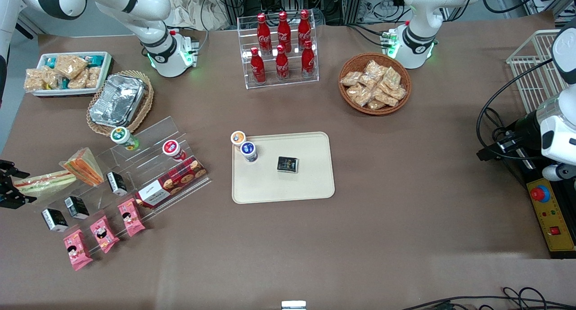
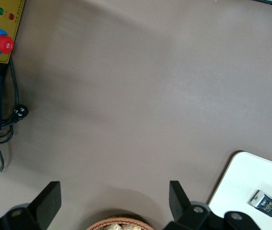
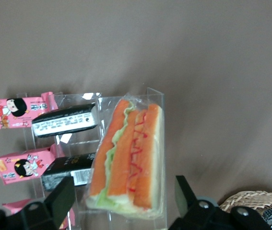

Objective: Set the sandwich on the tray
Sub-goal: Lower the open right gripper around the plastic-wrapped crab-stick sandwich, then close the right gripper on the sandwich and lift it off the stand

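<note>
The sandwich [image 1: 45, 182], a pale clear-wrapped wedge with a green, red and pink stripe, lies at the working arm's end, on the acrylic rack. It shows in the right wrist view. My right gripper [image 1: 14, 185] is at the table's edge, right at that sandwich's outer end, with its fingers open and empty. In the right wrist view the gripper [image 3: 124, 184] has that same sandwich [image 3: 128, 158] between its spread fingers. The beige tray [image 1: 310, 188] lies mid-table, also seen in the left wrist view [image 2: 241, 187].
The orange-filled sandwich [image 1: 83, 166] leans on the acrylic rack [image 1: 148, 166], which holds cups, black boxes, a cookie box and pink packs. The tray carries two cups [image 1: 248, 150] and a black box [image 1: 288, 164]. A foil container [image 1: 117, 99] and a snack bin [image 1: 67, 72] stand farther back.
</note>
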